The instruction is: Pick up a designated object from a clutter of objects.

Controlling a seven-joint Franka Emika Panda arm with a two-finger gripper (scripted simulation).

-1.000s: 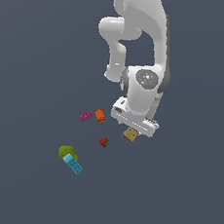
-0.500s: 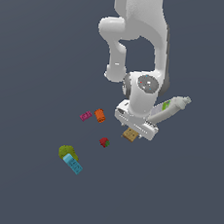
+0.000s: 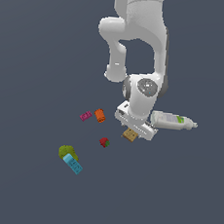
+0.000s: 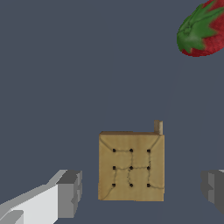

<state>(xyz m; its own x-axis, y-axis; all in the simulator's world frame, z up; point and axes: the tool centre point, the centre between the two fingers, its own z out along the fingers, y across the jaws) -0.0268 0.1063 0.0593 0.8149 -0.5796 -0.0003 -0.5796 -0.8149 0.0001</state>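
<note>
Exterior view, going from its left to its right: a green lump (image 3: 66,151) is sitting on the grey floor (image 3: 34,76) with a light-blue bar (image 3: 73,164) touching it on the near side. Farther back, well apart from those two, a magenta brick (image 3: 86,115) and an orange block (image 3: 100,115) are lying just beside each other. A strawberry (image 3: 104,142) is resting between that pair and the arm. Next comes the tan cracker (image 3: 129,134), lying flat right under the white arm's (image 3: 140,48) hand, partly covered by it. On the far right a white bottle (image 3: 171,121) is lying on its side, close against the hand.

Wrist view: the claw (image 4: 140,192) is hanging spread wide, its grey fingertips (image 4: 70,192) standing on either side of the cracker (image 4: 131,167) with clear gaps, touching nothing. The cracker is facing up, showing nine dark dots and thin cracks, and a small tan nub is sticking up at one corner. The strawberry (image 4: 201,29), with its green leaves, is showing at the frame's edge, well apart from the cracker.
</note>
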